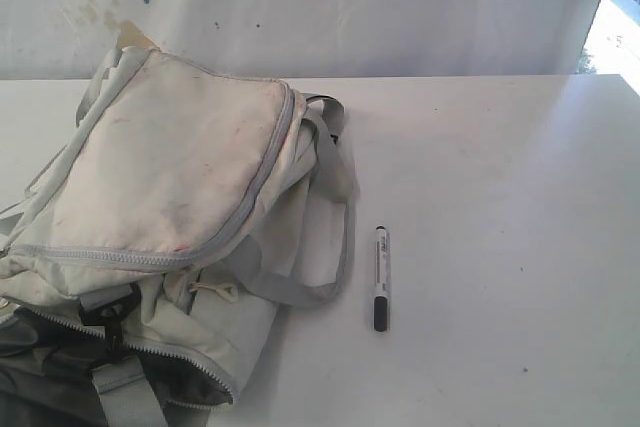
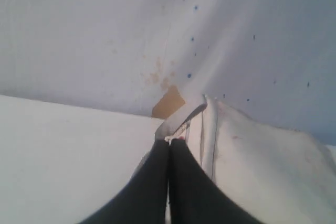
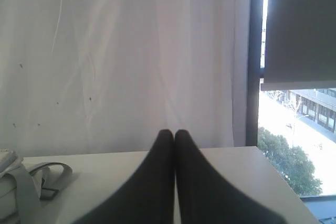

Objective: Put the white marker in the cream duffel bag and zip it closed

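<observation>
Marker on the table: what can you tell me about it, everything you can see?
The marker is a slim pen with a white barrel bearing dark print, a wide black cap at one end and a small black tip at the other. It looks like plastic. It lies flat on the white table, running almost straight up the exterior view, cap toward the bottom. It sits right of the bag, close to its grey strap but apart. Only the table touches it.

Stained cream duffel bag (image 1: 170, 167) with grey straps, white marker (image 1: 381, 278) with black cap, on white table (image 1: 500, 197)
</observation>
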